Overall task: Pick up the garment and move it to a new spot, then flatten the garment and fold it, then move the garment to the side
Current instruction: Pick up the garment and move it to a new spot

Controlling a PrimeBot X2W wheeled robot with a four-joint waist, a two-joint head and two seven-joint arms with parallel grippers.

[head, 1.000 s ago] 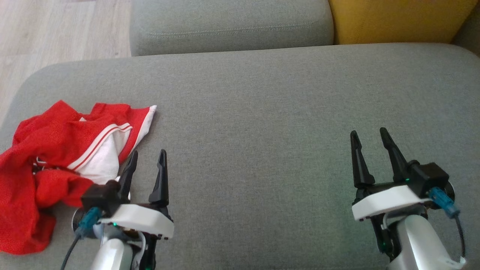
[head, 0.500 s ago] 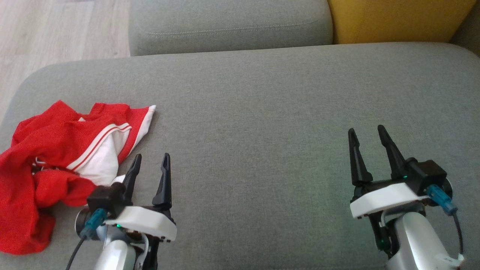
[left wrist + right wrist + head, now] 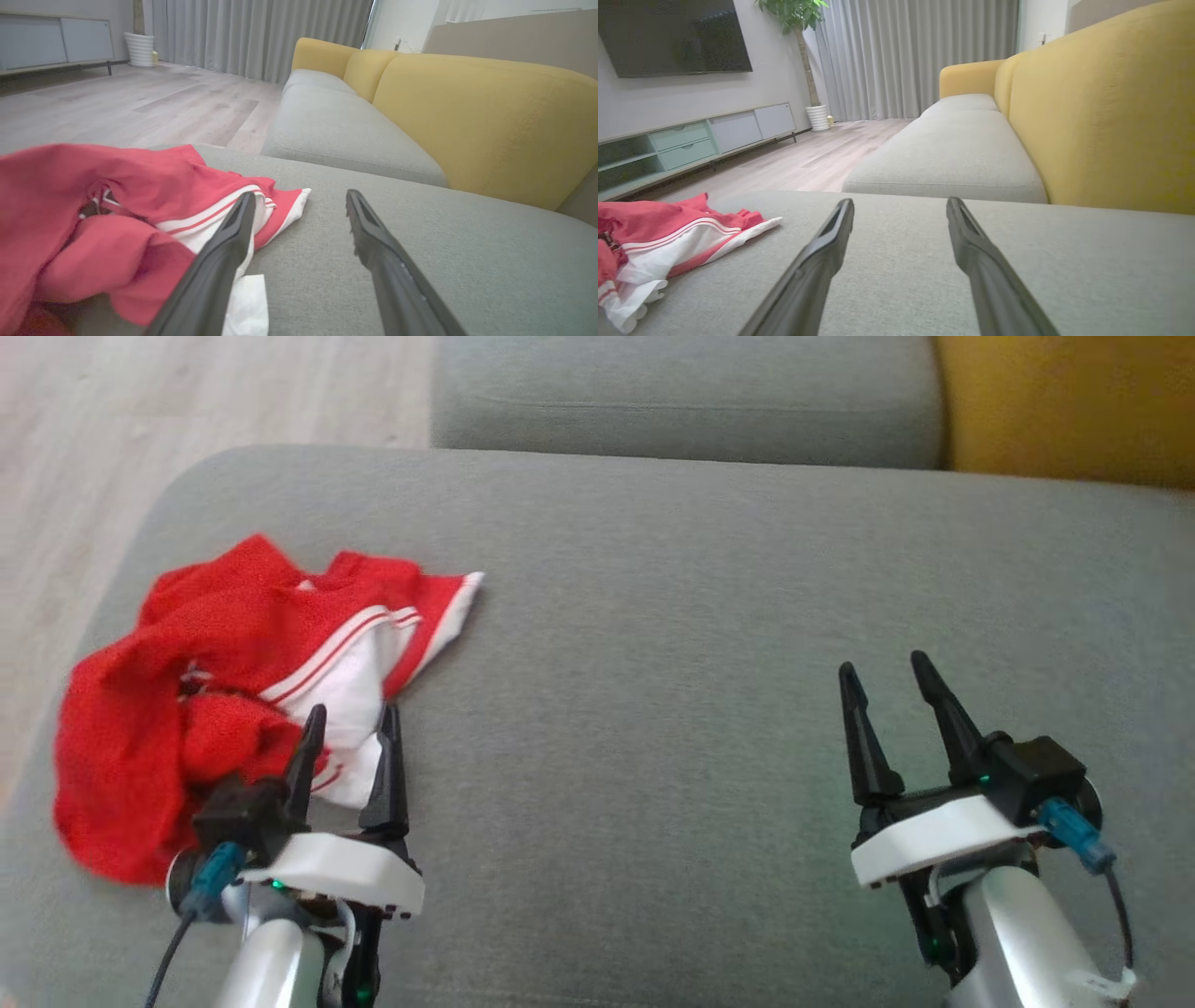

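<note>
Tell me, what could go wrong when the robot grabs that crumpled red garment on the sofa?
1. The garment is bunched in folds, so the open left end effector might pinch several layers and lift a clump that is hard to flatten.
2. It lies close to the left edge of the seat cushion, above the floor; a clumsy push could slide it off.

no readable text, no labels, no numbers

A crumpled red-and-white garment (image 3: 233, 681) lies bunched on the grey cushion's (image 3: 653, 616) left end.
</note>
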